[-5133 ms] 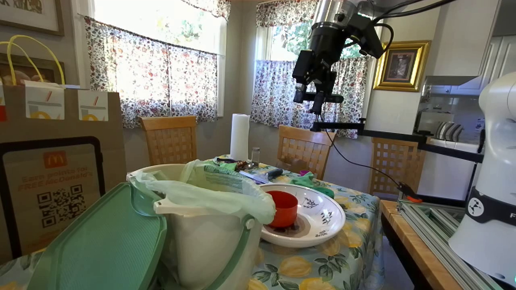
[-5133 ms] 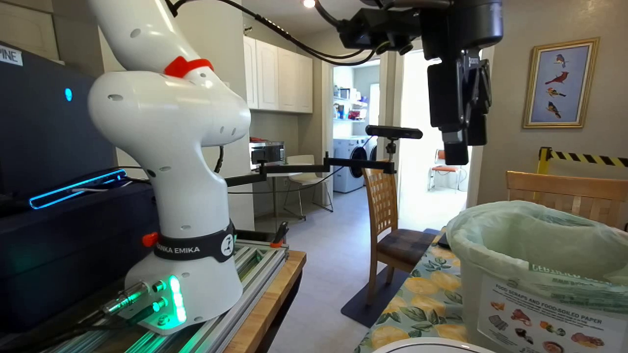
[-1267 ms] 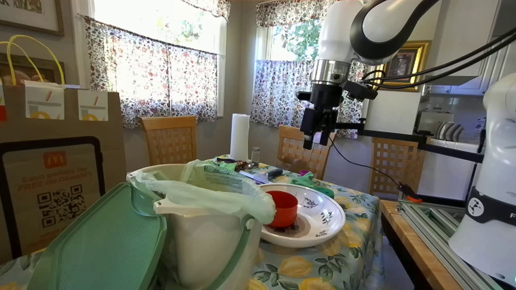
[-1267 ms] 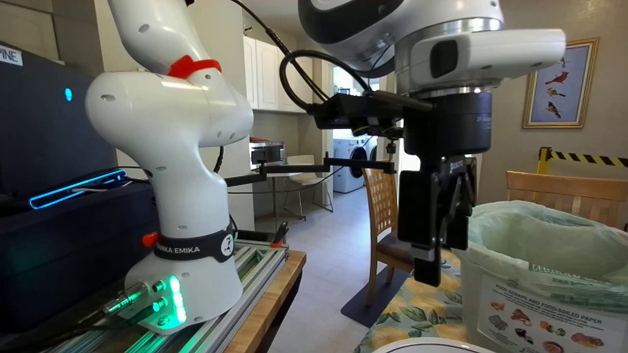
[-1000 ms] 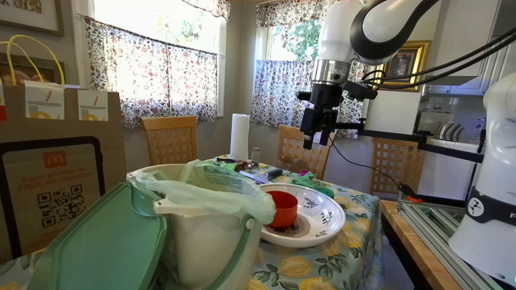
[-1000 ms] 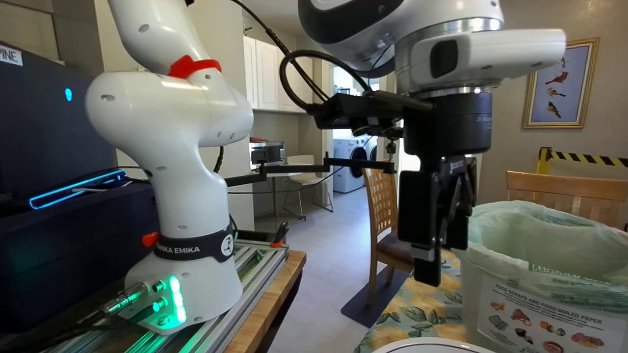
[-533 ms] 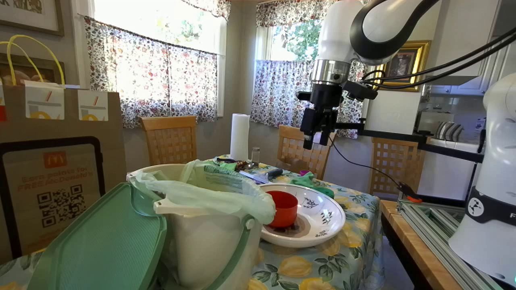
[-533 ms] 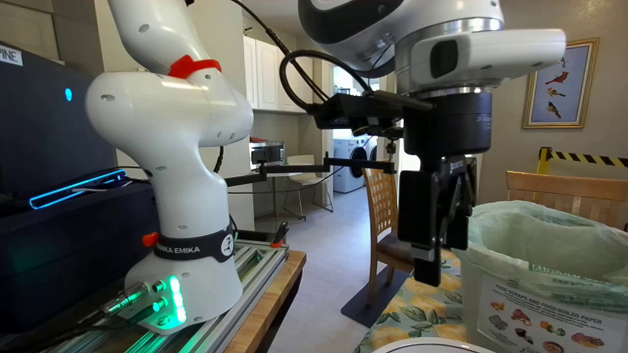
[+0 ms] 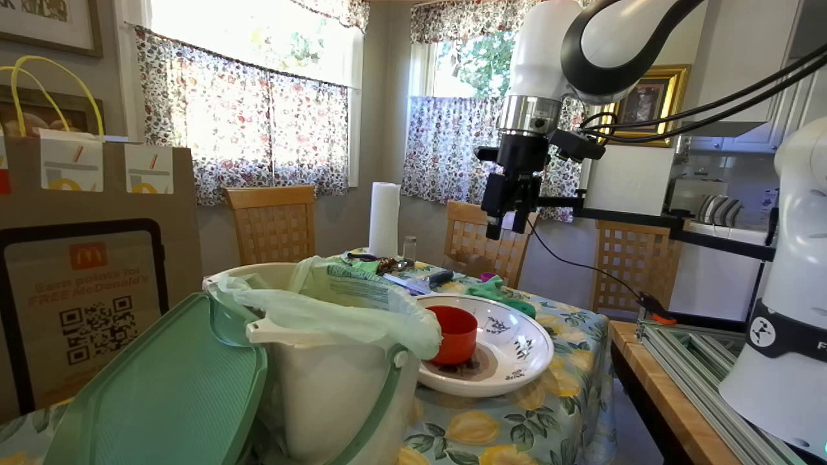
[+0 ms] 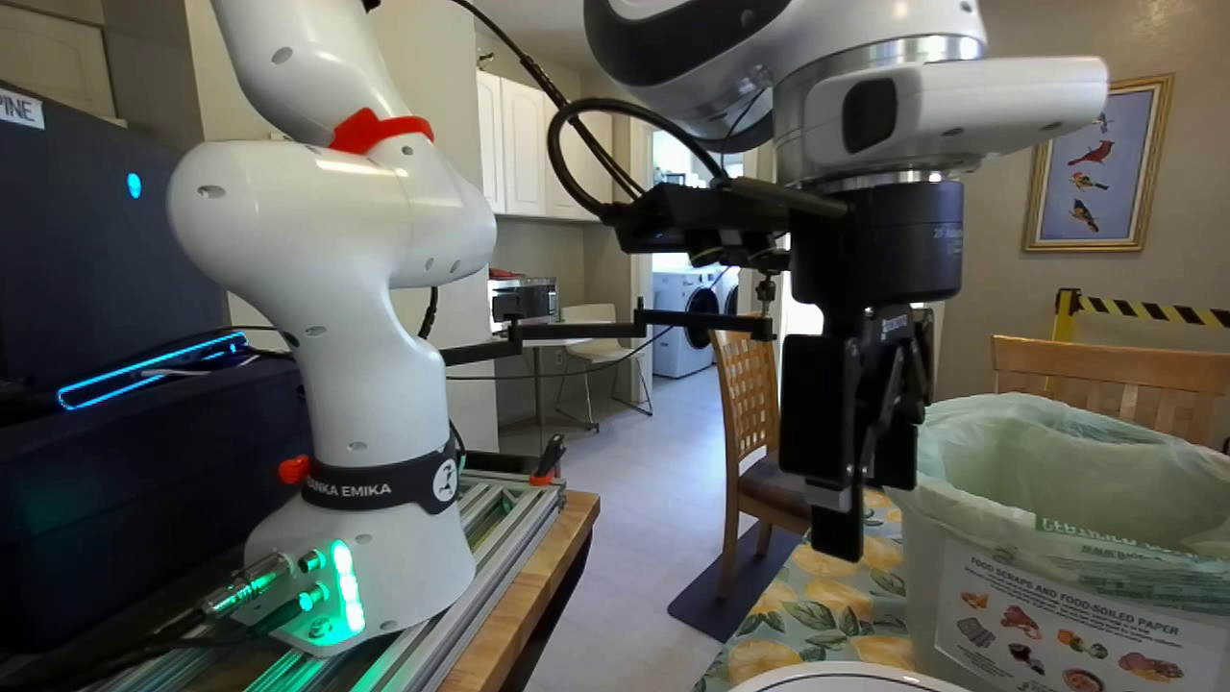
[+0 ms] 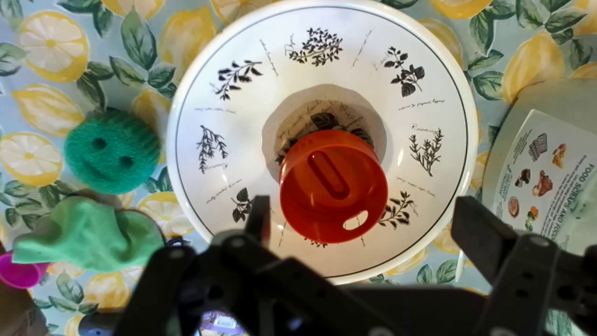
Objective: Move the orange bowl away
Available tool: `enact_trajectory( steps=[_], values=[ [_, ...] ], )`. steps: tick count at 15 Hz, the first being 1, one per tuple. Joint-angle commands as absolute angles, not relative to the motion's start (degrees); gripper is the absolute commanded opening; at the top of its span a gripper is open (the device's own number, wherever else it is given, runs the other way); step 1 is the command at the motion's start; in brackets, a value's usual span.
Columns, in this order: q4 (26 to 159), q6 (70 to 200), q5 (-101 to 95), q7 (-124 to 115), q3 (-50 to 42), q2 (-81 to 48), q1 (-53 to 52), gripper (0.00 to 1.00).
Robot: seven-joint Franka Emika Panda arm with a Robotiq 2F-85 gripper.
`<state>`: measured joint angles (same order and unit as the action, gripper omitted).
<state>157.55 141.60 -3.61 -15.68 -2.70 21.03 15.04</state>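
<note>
Moved downward since about five seconds ago: the robot arm (image 9: 537, 64), its fingers (image 11: 485, 238) now pointing straight down, well above the white plate (image 11: 252, 130). I find them spread wide and holding nothing. The orange bowl (image 11: 333, 186) stands upright in that plate, off its centre. A bucket (image 9: 342, 394) sits just beside the plate on the lemon-patterned worktop (image 9: 481, 429), a sponge (image 11: 112, 151) opposite.

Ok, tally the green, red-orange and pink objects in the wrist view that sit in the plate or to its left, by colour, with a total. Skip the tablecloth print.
Green: 2 (round sponge, crumpled cloth)
Red-orange: 1 (bowl in the plate)
Pink: 1 (cup-like thing at the picture's edge)
Total: 4
</note>
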Motion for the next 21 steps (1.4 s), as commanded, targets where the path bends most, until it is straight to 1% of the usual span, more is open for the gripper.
enact_trajectory(
  steps=[1,12,15,21],
  values=[
    [157.47,141.37,-3.90,-15.87,-3.22,21.12,14.56,1.00],
    [157.47,141.37,-3.90,-15.87,-3.22,21.12,14.56,1.00],
    [155.70,138.84,-6.24,-18.97,-1.29,18.33,14.94,1.00],
    [153.43,140.79,-8.62,-20.95,0.78,13.07,13.56,1.00]
  ],
)
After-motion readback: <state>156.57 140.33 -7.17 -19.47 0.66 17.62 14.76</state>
